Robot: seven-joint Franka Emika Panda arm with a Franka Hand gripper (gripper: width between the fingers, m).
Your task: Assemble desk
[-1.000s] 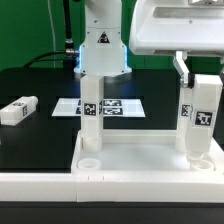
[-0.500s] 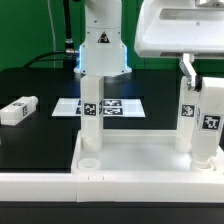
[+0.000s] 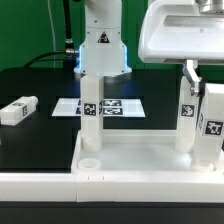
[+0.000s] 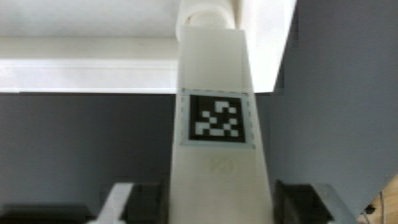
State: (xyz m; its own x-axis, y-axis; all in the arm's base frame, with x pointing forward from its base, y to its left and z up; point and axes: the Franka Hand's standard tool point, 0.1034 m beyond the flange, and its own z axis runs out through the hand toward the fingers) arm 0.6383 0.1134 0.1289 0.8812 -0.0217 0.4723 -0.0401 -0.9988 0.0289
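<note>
Claw point(image 4: 217, 200) clamped on 1 upright tagged leg point(image 3: 213, 125) at edge of slab point(image 3: 140, 155).

**No words, only a faint number, a warning sign and square code tags**

No letters or brand marks can be read anywhere, only faint digits on the held leg. The only signs are a warning triangle on the robot's base and black-and-white square tags. One is on the lying leg point(image 3: 18, 110) by the table's point(image 3: 40, 140) edge on the exterior view's left. One is on the corner leg point(image 3: 91, 125) at the slab's point(image 3: 135, 155) corner. The far leg point(image 3: 186, 135) and the near leg point(image 3: 212, 145) carry one each, and the marker board point(image 3: 112, 105) carries several. The wrist view shows the near leg's point(image 4: 217, 60) tag close up.
</note>
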